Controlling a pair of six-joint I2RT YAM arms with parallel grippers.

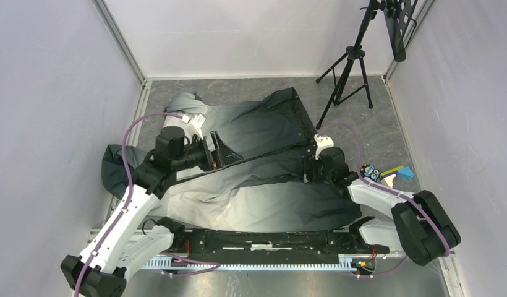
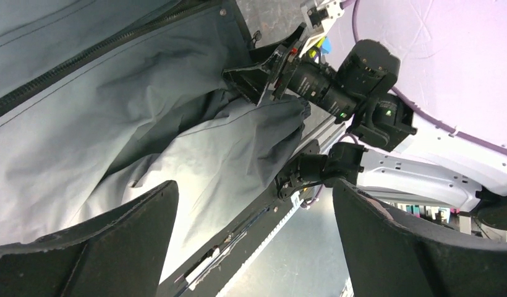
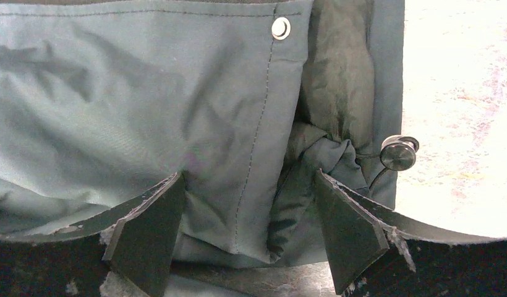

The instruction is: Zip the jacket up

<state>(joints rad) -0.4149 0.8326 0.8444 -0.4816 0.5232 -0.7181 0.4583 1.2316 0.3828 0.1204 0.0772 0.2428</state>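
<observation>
Grey-to-black fabric jacket (image 1: pixel 263 198), hem (image 3: pixel 238 241) toward the table's (image 1: pixel 374 124) right edge — right gripper (image 3: pixel 248 176) straddles it, jaws apart, likely to anchor; left gripper (image 2: pixel 254 185), released, hovers at the zipper (image 2: pixel 53 79).

The jacket (image 1: pixel 263 198) lies spread out flat and creased, shading from light grey to black. Its zipper (image 1: pixel 257 158) runs diagonally across the garment. A metal snap (image 3: pixel 280 28) and a black cord toggle (image 3: pixel 398 152) sit near one edge.

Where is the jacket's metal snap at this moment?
In the right wrist view, the snap sits near the top centre on the jacket, above the open right pincer and up-left of the round cord toggle.
</observation>
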